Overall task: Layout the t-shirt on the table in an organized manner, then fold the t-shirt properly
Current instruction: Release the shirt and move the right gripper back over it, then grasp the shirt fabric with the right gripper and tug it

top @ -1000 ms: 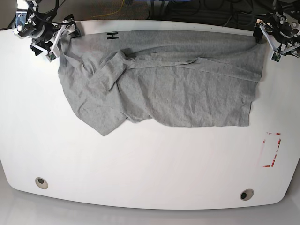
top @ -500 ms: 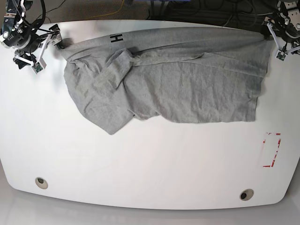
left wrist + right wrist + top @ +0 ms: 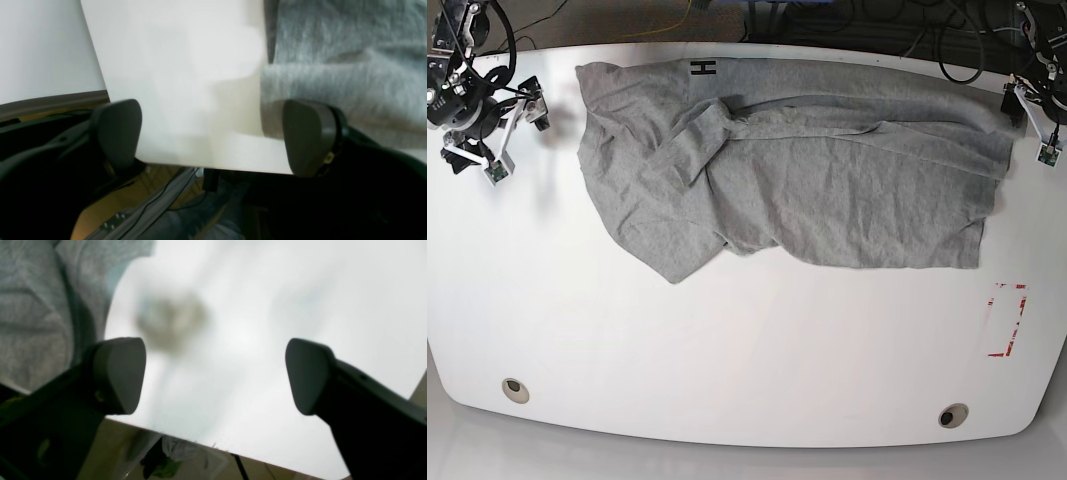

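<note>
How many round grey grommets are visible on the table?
2: one grommet near the table's front-left corner in the base view, the other grommet near its front-right. The t-shirt may hide more.

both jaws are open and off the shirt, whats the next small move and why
Probably send the right gripper back to the t-shirt and pick up the sleeve folded over its chest, drawing it outward. The shirt lies bunched, with a loose flap sagging toward the near edge of the table, so it isn't flat enough to fold.

blurred grommet point(image 3: 171, 320), t-shirt point(image 3: 347, 63) cut off
</note>
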